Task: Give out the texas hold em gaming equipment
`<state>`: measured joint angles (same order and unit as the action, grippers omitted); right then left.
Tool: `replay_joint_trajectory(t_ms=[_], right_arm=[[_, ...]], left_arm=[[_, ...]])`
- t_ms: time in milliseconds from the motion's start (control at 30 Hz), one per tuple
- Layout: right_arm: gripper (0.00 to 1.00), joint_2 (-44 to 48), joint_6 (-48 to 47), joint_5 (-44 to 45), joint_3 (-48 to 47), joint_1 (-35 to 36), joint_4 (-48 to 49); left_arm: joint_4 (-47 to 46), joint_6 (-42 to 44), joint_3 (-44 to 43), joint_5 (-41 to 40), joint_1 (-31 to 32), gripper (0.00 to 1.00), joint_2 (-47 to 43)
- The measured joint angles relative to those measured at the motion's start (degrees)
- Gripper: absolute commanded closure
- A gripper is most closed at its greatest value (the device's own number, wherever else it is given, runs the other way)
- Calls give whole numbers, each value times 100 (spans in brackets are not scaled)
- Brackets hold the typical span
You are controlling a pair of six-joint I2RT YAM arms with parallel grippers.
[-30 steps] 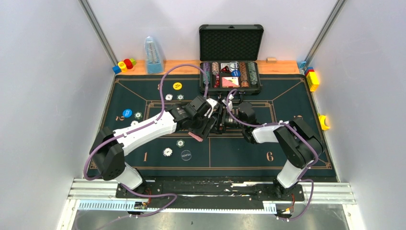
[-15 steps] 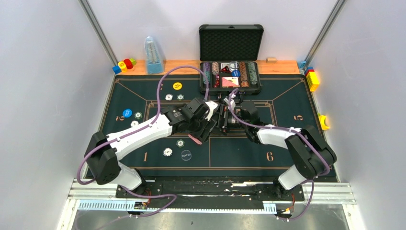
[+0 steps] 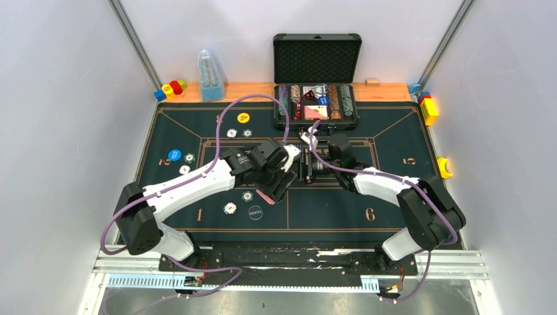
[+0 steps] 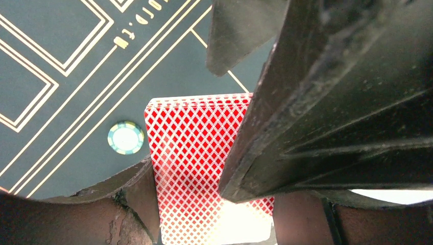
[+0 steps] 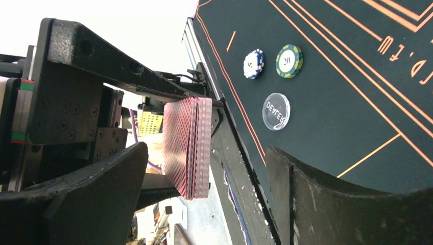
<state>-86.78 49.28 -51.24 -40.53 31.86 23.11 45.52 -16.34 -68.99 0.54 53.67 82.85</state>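
Sprung wide apart within the last second at the right gripper (image 5: 207,163); nothing held. Straight ahead, framed by those spread fingers: deck of red-backed cards (image 5: 189,148), on edge, clamped as before in the left gripper (image 3: 276,184). Beyond the deck, down on the green mat (image 3: 328,203): clear dealer disc (image 5: 276,111), then a green chip (image 5: 289,60) beside a blue-and-white chip (image 5: 254,63). Looks like a let-go, no card drawn off; dealing likely still to do.
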Motion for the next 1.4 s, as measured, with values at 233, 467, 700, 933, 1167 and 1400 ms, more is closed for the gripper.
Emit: replay_joint_trajectory(t_ms=[233, 467, 700, 933, 1167, 1400], right_arm=[[20, -2, -151, -184, -28, 103, -284], [25, -109, -162, -179, -236, 319, -376], [32, -120, -155, -109, -363, 476, -343], [43, -120, -157, -26, -385, 483, -374], [44, -127, -26, -197, -398, 483, -184], [71, -138, 138, -372, -398, 483, -63]], left_arm=[[295, 31, -28, -31, 61, 100, -17], [404, 92, -33, 11, 63, 100, -190], [490, 284, -37, 46, 70, 100, -345], [518, 404, -39, 68, 70, 100, -424], [540, 474, -37, 74, 72, 100, -531], [544, 501, -37, 72, 72, 100, -533]])
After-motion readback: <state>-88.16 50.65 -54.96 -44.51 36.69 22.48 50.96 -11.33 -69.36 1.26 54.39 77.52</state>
